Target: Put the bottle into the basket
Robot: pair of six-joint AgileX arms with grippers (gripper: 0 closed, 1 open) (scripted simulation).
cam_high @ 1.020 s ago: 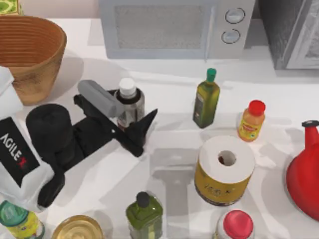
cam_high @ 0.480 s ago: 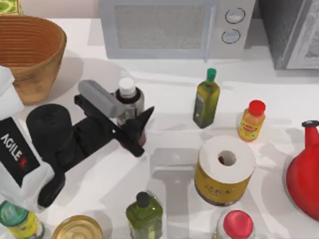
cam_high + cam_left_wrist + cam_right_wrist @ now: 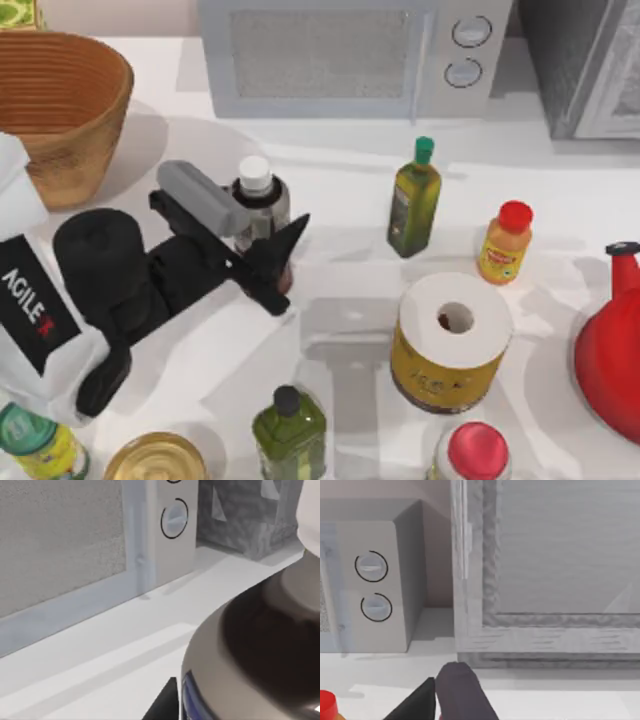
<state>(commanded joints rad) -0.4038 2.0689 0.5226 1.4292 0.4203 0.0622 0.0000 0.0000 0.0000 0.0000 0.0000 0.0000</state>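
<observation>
The bottle [image 3: 258, 205], white-capped with a grey label and a reddish-brown lower body, stands upright left of the table's middle. My left gripper [image 3: 266, 228] is shut on its body, with one dark finger [image 3: 287, 240] on the bottle's right side. In the left wrist view the bottle [image 3: 260, 645] looms close beside a black finger [image 3: 165, 702]. The tan woven basket [image 3: 85, 140] sits at the far left, apart from the bottle. In the right wrist view, my right gripper [image 3: 437, 700] is open and faces the grey cabinet.
A microwave [image 3: 340, 60] stands at the back. A green oil bottle [image 3: 413, 200], an orange bottle [image 3: 505, 243], a paper roll [image 3: 452, 340] and a red jug [image 3: 610, 345] stand to the right. Another olive bottle [image 3: 289, 430] and a can [image 3: 155, 460] line the front edge.
My left gripper's dark finger has closed in against the bottle's right side. The bottle's cap has stayed in the same place.
</observation>
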